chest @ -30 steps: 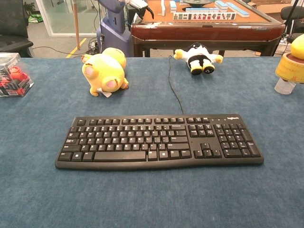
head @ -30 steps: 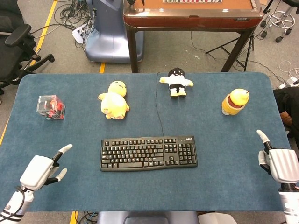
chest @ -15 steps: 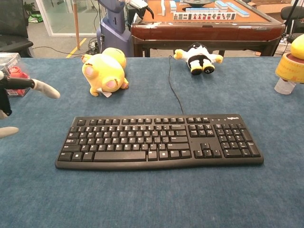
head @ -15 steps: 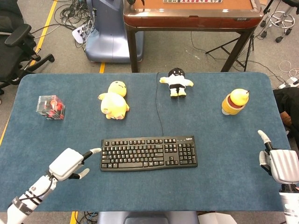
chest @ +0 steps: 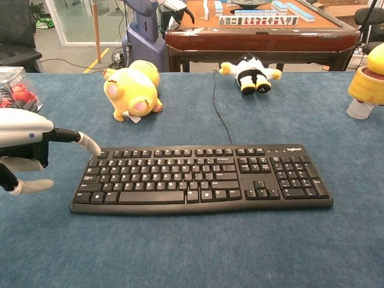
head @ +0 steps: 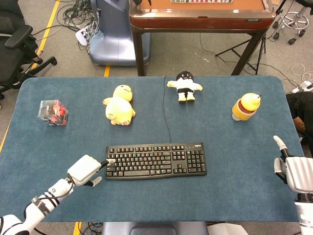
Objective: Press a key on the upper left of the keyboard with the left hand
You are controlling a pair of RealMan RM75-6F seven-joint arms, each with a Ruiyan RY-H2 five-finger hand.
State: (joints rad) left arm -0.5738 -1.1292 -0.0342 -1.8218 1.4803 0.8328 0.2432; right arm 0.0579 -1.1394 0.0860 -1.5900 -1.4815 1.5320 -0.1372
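Note:
A black keyboard point(head: 155, 160) lies mid-table, its cable running to the far edge. My left hand point(head: 87, 170) is at the keyboard's left end, holding nothing, one finger stretched toward the keys and the thumb apart below. In the chest view the left hand point(chest: 24, 141) comes in from the left and its fingertip point(chest: 92, 146) sits at the keyboard's point(chest: 201, 177) upper left corner, by the top-left key. Whether it touches the key I cannot tell. My right hand point(head: 293, 172) stays at the table's right edge, empty, one finger pointing away from me.
A yellow plush point(head: 119, 105) and a black-and-white doll point(head: 185, 86) lie beyond the keyboard. A clear box with red contents point(head: 53, 112) sits far left, and a yellow-orange toy on a cup point(head: 246, 106) far right. The blue cloth table point(head: 146, 200) ends near me.
My left hand has moved right from the table's near left corner to the keyboard's left end, its fingertip now at the upper left corner. The right hand has barely shifted.

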